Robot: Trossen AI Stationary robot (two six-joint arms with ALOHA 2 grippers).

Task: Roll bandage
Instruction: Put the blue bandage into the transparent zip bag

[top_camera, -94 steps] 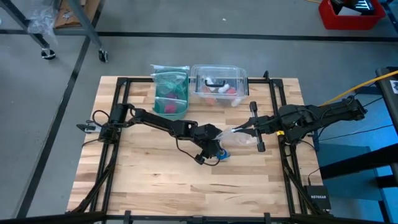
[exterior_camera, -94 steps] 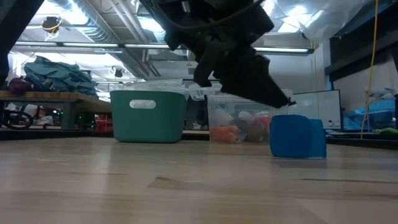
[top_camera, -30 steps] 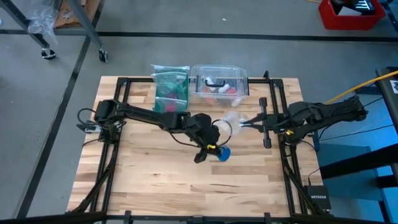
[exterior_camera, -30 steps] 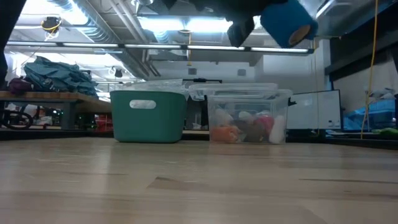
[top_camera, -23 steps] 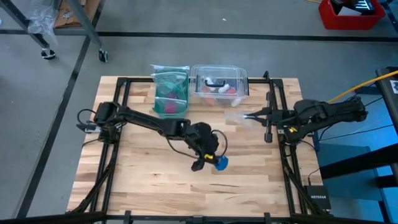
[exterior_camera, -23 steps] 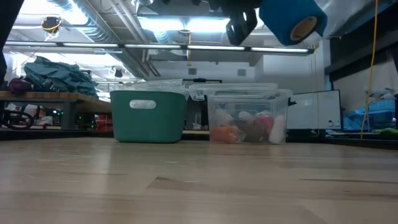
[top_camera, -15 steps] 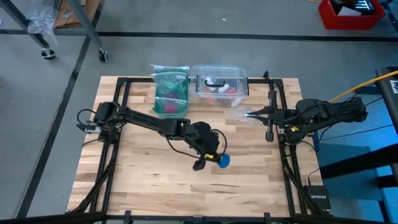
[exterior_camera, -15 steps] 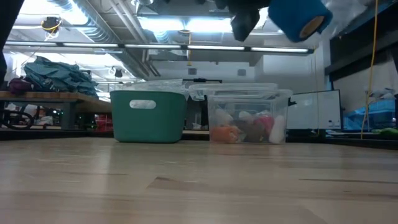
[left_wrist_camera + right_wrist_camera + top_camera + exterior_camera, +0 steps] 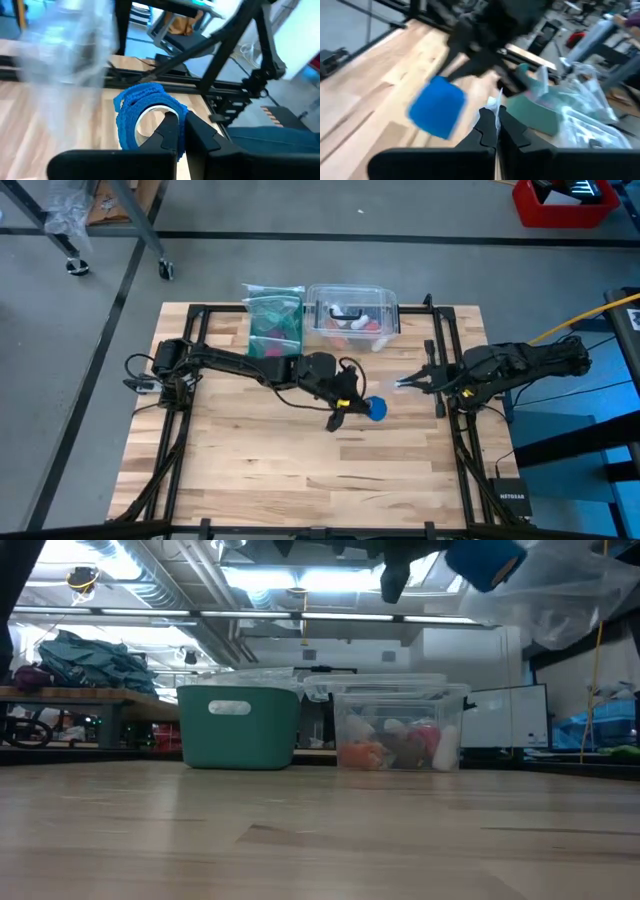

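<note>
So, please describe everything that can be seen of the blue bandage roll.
The bandage is a small bright blue roll of soft, crinkled fabric wound around a pale core, whose open centre shows in the left wrist view. The left gripper holds it, with the fingers shut over the wall of the roll. It hangs in the air, high above the wooden table, near the table's middle. The low view shows it close to a clear plastic bag, held by the right gripper; contact cannot be told.

My right hand (image 9: 496, 131) has its two dark fingers pressed together on a thin edge of clear plastic bag (image 9: 580, 107). Just beyond them the blue bandage (image 9: 438, 113) hangs above the wooden surface (image 9: 365, 117), gripped by my blurred left hand (image 9: 485, 37).
</note>
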